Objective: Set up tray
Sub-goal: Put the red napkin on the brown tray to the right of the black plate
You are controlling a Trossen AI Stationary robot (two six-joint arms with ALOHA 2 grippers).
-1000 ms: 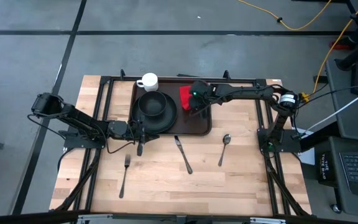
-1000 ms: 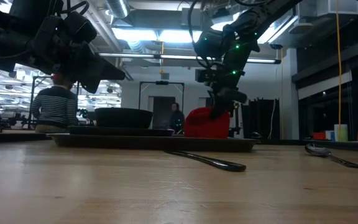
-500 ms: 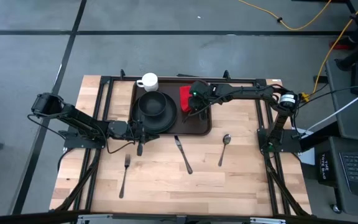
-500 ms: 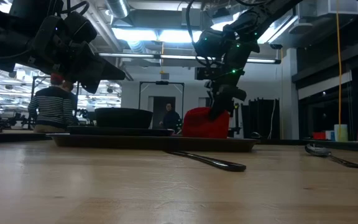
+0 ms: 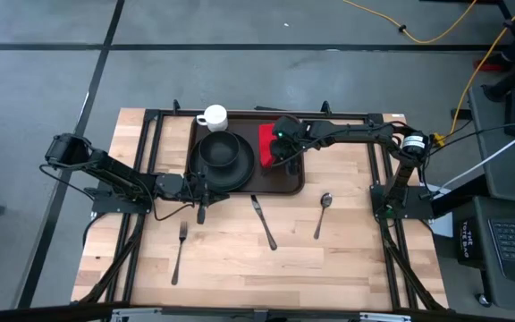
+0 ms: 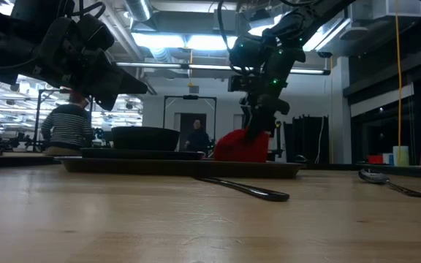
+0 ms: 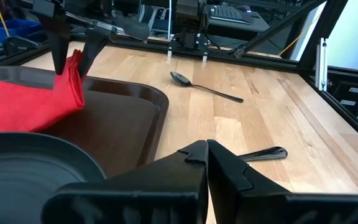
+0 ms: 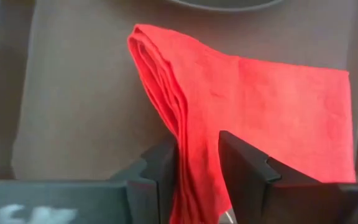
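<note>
The dark brown tray [image 5: 293, 184] lies at the table's far middle. It holds a black plate [image 5: 236, 175] with a bowl [image 5: 220, 150], a white cup [image 5: 213, 116] and a folded red napkin [image 8: 278, 112]. My right gripper [image 8: 199, 163] points steeply down over the napkin's near end, open, with its fingers on either side of a raised ridge of cloth. My left gripper [image 7: 207, 152] is shut on nothing and hovers beside the tray's near left corner. My right gripper comes from above, slanting, with a finger [image 8: 161, 168] on each side of the napkin's several-layered folded ridge [image 8: 197, 140]. The ridge fills the gap between them; I cannot tell whether they still touch it. The rest of the napkin lies on the tray.
On the bare wood near the tray lie a fork [image 5: 180, 252] at the left, a knife [image 5: 264, 222] in the middle and a spoon [image 5: 322, 215] at the right. People move in the room behind the table.
My right gripper has stayed over the napkin while its wrist has turned a little. The napkin's raised top has sunk slightly and looks rounder in the low view.
</note>
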